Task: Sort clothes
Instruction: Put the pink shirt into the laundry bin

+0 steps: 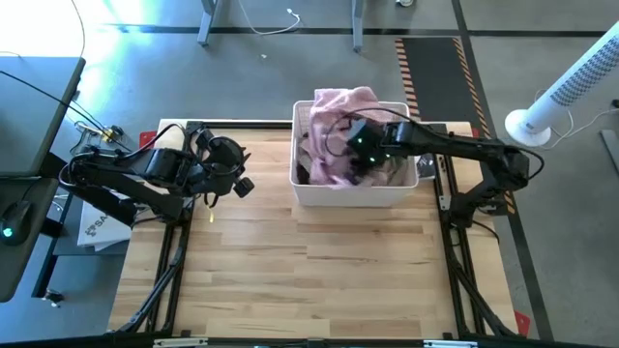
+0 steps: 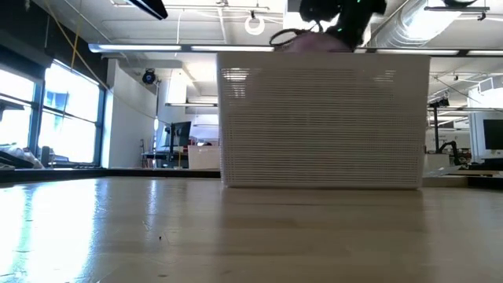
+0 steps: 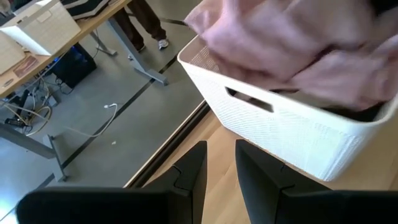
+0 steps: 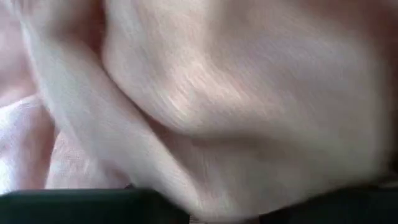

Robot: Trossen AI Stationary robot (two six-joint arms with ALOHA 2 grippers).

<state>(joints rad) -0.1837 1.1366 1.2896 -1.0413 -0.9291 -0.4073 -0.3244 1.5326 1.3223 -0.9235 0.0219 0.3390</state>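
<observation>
Clothes fill the white basket (image 1: 353, 196) at the far middle of the counter (image 1: 309, 280), with the pink garment (image 1: 340, 104) heaped on top and spilling over the far rim, and darker fabric (image 1: 306, 172) showing beneath it along the basket's left side. The right gripper (image 1: 356, 145) is down among the pile near the basket's centre; its wrist view is filled edge to edge with pink cloth pressed close, so it appears to be buried in that garment, but whether its fingers are parted or clamped on the fabric cannot be told from these views. From counter height only the basket's lattice wall shows, with a little pink cloth and the right arm above its rim. The left gripper (image 1: 239, 184) waits above the counter just left of the basket, its two fingers (image 3: 189, 177) slightly apart and holding nothing, pointed toward the basket's side wall. The step in hand looks like the first pick: getting hold of the pink garment to lift it out. The next move likely calls for a firm pinch on a single layer and a high enough lift to clear the rim without dragging the darker pieces along or shifting the light basket.
</observation>
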